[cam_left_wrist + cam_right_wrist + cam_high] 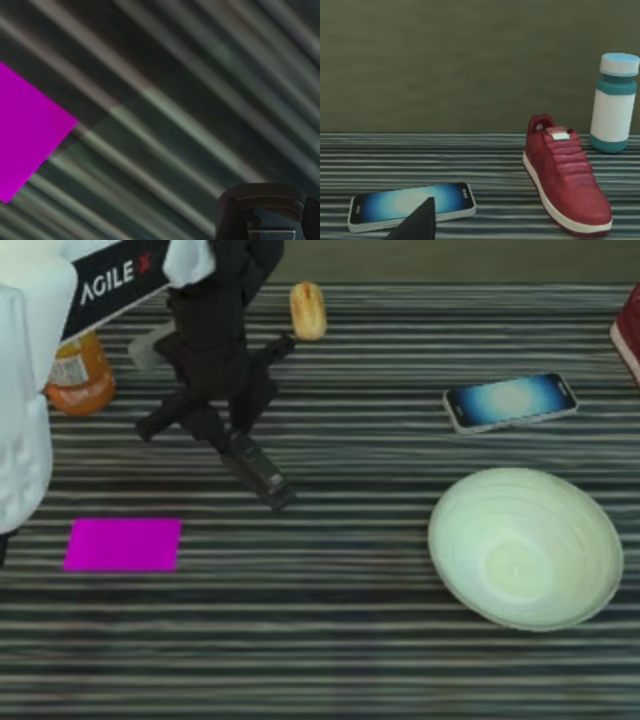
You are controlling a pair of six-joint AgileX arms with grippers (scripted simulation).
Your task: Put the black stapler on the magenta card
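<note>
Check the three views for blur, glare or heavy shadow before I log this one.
Top view: evenly lit, left gripper over the black stapler, faint shadow beside the magenta card. Left wrist view: striped table smeared. Right wrist view: clear, soft glow on the phone screen.

Magenta card [123,545], black stapler [258,470], grey-striped tablecloth [330,640]

A corner of the magenta card [27,132] lay flat on the striped table [165,100]; a dark, rounded part [265,212] showed at the frame's edge.
</note>
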